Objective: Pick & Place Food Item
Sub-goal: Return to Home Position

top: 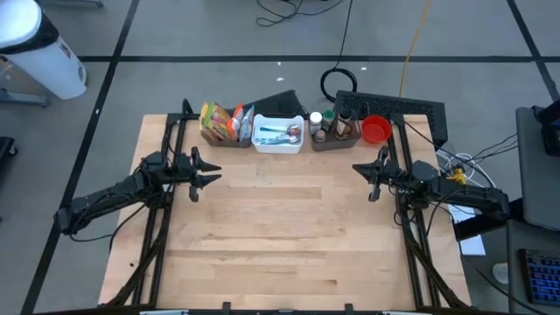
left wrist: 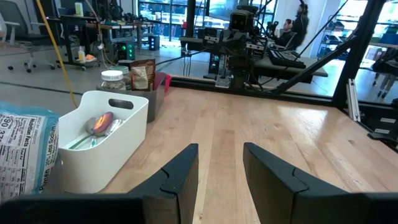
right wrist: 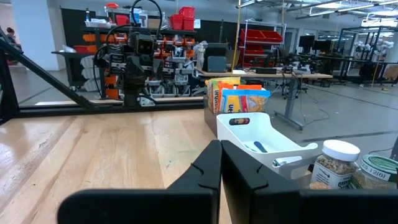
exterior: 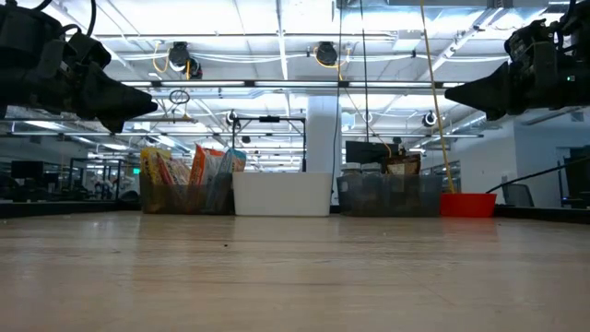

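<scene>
Nearest to your left wrist camera are the two dark fingers of the left gripper (left wrist: 221, 152). They stand apart with a clear gap, and nothing is between them. This gripper hangs above the left side of the wooden table (top: 289, 245), well apart from the bins. The right gripper (right wrist: 221, 155) hangs above the right side and faces the left one. Its fingers are pressed together and they hold nothing.

Along the far edge of the table you see a row: the left black bin (top: 224, 143), the white bin (top: 277, 147), the right black bin (top: 337, 145), and a red cup (top: 376, 130) just beside it. The orange noodle packs (top: 213, 120) stand upright in the left black bin. The white bin holds what seem to be wrapped utensils (left wrist: 99, 124), and jars (right wrist: 339, 165) stand in the right black bin.
</scene>
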